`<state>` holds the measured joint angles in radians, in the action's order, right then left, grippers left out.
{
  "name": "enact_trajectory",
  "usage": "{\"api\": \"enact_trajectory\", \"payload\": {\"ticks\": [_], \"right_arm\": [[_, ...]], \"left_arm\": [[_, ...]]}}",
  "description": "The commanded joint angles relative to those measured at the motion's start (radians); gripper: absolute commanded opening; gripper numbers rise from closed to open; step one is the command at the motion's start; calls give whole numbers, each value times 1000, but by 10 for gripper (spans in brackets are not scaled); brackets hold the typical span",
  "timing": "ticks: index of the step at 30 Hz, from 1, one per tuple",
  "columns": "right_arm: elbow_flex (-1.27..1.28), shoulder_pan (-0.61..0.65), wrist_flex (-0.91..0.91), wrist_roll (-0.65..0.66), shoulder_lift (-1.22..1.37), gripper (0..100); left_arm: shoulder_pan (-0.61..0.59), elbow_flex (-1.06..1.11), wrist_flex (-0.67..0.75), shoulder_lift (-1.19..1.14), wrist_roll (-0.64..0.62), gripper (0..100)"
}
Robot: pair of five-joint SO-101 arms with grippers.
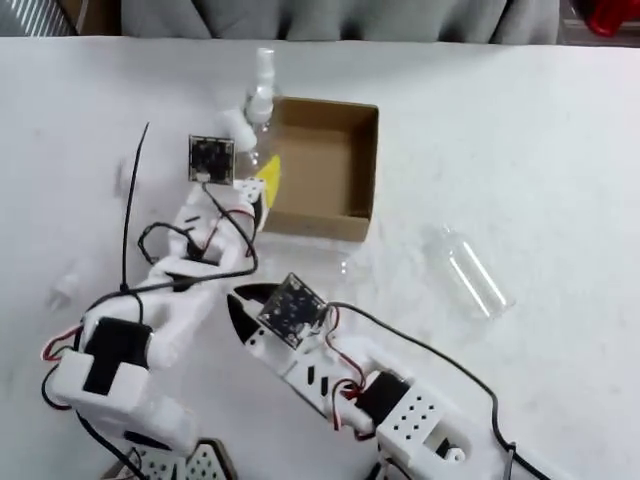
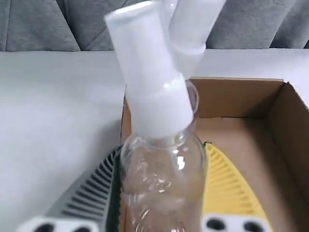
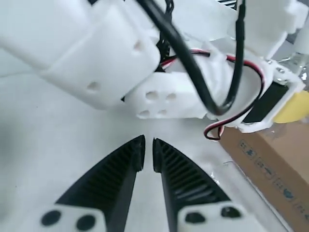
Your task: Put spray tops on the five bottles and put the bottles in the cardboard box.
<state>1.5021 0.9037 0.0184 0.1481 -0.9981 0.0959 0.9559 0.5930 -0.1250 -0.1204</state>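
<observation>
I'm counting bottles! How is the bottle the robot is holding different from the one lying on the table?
The held bottle has a white spray top; the lying bottle has none that I can see. The held bottle sits pinched in the left gripper by the cardboard box edge; the lying bottle rests on its side on the table, right of the box, untouched. Both are clear.

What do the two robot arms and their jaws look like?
Both arms are white plastic with black motor blocks and thin red and black cables. The left arm has ribbed, pointed jaws, one grey and one yellow. The right arm has two black ribbed jaws. Each wrist carries a small dark square camera board.
</observation>
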Motion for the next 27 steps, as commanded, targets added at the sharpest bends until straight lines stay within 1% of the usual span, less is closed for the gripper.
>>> {"api": "enact_trajectory", "payload": {"ticks": [1,7,12,14,27], "right_arm": [[-12,7,-4,14,4,15],[-12,7,-4,14,4,15],[-12,5,-4,14,4,15],[-12,5,-4,14,4,15],[-12,5,-4,15,4,15]], "left_arm": [[4,-38,31,5,11,20],[4,-37,29,2,11,33],[7,-3,32,7,11,161],[8,3,32,7,11,188],[-8,5,32,7,11,197]]}}
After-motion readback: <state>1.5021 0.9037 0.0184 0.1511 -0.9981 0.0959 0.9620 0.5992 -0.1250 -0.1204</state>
